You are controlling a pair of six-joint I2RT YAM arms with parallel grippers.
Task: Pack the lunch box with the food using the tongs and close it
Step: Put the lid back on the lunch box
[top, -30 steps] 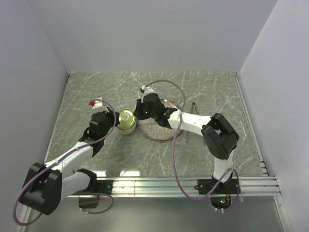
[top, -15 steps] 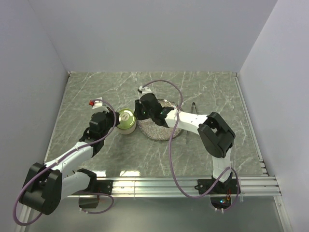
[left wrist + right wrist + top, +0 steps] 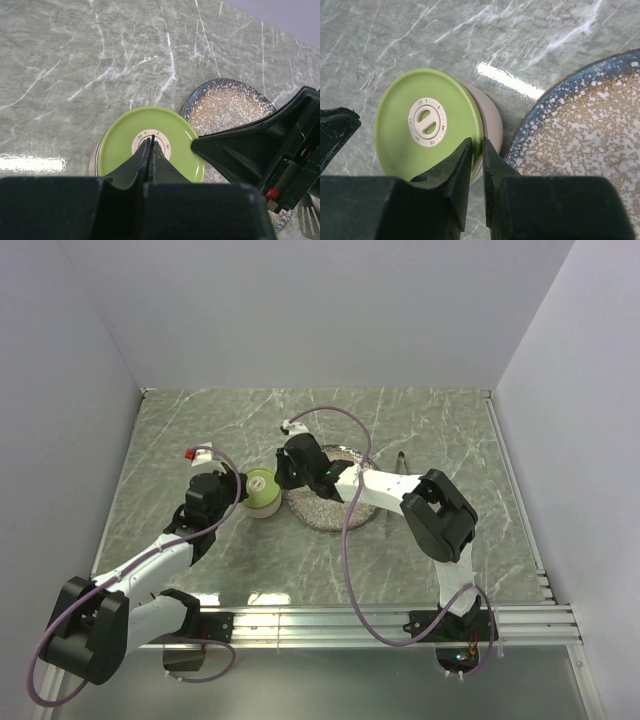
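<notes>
From my seat the workspace is a grey-green marble-patterned tabletop, glossy enough to throw a bright glare patch beside the tin, boxed in on three sides by plain pale walls, with an aluminium rail along the near edge where both arms are bolted. The lunch box stands left of centre, just beside the left rim of the speckled plate, and its green lid lies flat over its mouth, white dial facing up. The tongs lie on the marble right of the plate, well apart from both grippers. My left gripper has its jaws pressed fully together, with the tips over the lid's dial. My right gripper shows only a slim gap, with the lid's rim in that gap. I cannot tell whether it is pinching the rim or merely straddling it. Compared with a second ago, the green lid still covers the top of the tin. The right arm has reached further left toward the tin, its elbow following, while the left arm, plate and tongs sit where they were.
</notes>
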